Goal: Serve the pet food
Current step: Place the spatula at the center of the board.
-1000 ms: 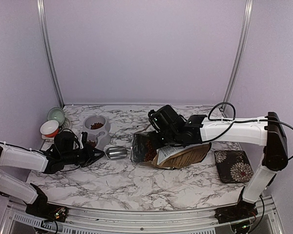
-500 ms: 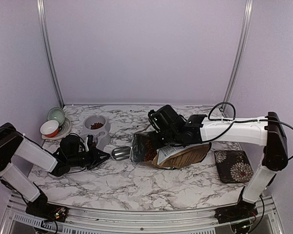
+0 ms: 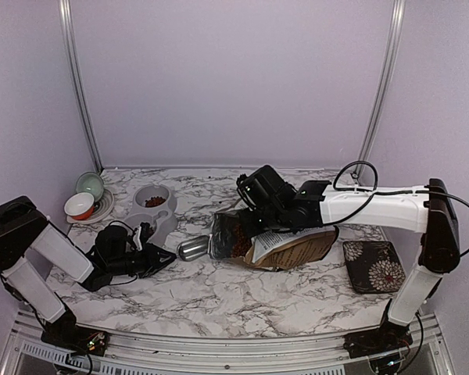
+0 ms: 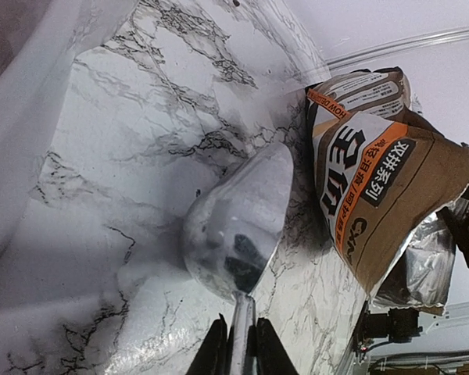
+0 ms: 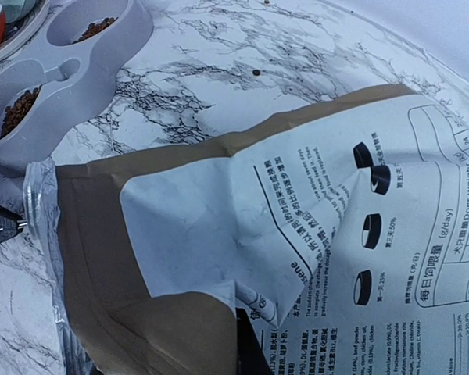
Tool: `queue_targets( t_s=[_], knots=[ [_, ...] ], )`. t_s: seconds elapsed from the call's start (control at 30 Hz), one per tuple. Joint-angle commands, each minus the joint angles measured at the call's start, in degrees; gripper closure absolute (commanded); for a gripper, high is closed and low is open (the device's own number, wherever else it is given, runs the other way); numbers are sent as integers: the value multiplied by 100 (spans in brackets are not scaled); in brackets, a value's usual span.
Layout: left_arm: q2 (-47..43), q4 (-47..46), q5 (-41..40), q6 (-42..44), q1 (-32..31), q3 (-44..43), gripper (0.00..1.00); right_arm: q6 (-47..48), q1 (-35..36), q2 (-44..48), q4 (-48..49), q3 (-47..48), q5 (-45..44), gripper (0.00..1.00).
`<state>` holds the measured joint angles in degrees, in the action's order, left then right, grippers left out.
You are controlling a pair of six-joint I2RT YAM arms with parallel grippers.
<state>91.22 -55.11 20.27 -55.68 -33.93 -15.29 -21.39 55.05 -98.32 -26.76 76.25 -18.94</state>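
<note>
Well left of the one dog-food bag (image 3: 293,248) stand two small bowls (image 3: 81,205) and one two-well feeder (image 5: 102,58), with pet food (image 5: 17,111) in both wells. More shows in the bag's mouth. The left gripper (image 4: 241,344) pinches the handle of the one metal scoop (image 4: 238,223), which is now nearer the bag's mouth than a second ago. The right gripper (image 3: 250,217) is clamped on the bag's upper edge, unmoved. One patterned mat (image 3: 374,266) lies right of the bag.

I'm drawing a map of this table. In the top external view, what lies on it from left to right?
small bowls → double feeding dish → metal scoop → dog-food bag → patterned square mat
</note>
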Motion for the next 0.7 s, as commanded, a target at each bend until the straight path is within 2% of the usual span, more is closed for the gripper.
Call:
queue_targets(
  t_s=[0.0, 0.2, 0.67],
  knots=[
    [178, 216, -146, 163, -31, 197, 83, 1, -137, -29, -48, 339, -331, 100],
    [166, 203, -194, 180, -56, 222, 75, 2, -133, -29, -49, 310, -326, 100],
    [101, 203, -212, 143, -96, 257, 71, 1, -131, -16, 13, 226, -309, 100]
  ],
)
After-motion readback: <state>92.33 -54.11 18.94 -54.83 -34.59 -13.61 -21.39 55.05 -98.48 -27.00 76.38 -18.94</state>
